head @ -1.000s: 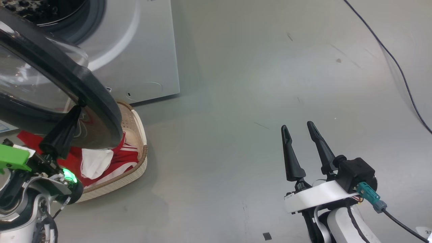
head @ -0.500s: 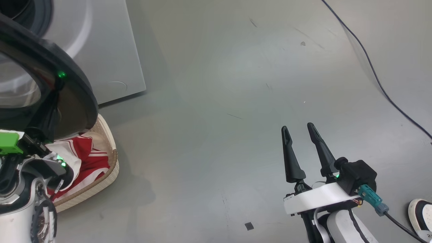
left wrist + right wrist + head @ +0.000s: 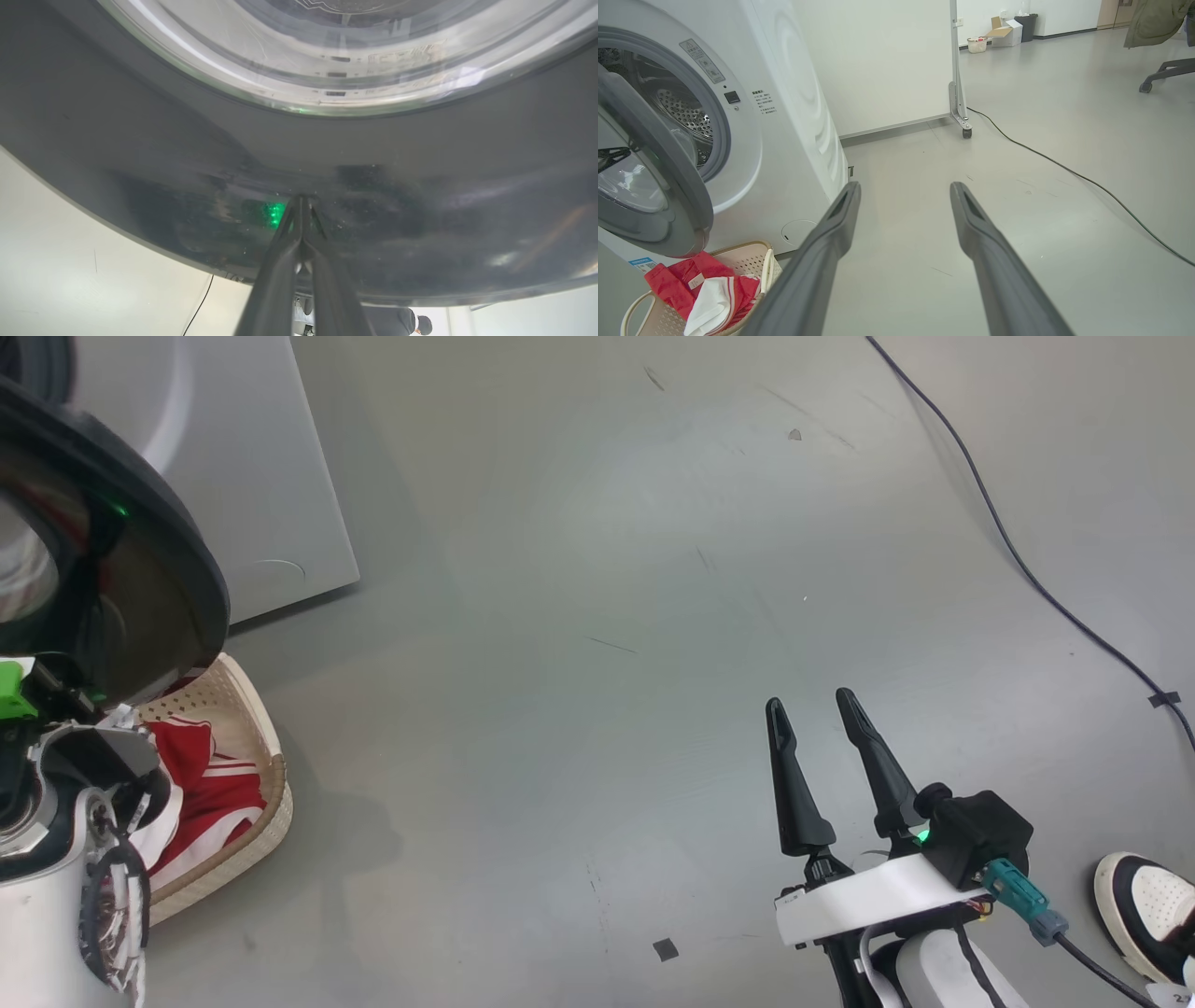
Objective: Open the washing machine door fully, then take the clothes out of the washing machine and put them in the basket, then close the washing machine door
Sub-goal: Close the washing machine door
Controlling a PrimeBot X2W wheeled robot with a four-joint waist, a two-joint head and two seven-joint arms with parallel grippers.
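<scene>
The left gripper (image 3: 301, 205) has its two fingers pressed together with nothing between them. Their tips meet the glossy black rim of the washing machine door (image 3: 420, 186), just below its clear glass bowl (image 3: 345, 56). In the right wrist view the door hangs partly open in front of the steel drum (image 3: 682, 112) of the washing machine (image 3: 794, 140). Under the door's lower edge, the basket (image 3: 768, 261) sits on the floor against the machine's front, with the red and white clothes (image 3: 682, 280) heaped inside. The right gripper (image 3: 808, 700) is spread wide and empty over bare floor (image 3: 579, 616), well apart from the door, the machine and the basket. A person's shoe (image 3: 1144, 915) is near the right arm, and a dark cable (image 3: 1027, 579) crosses the floor beyond.
</scene>
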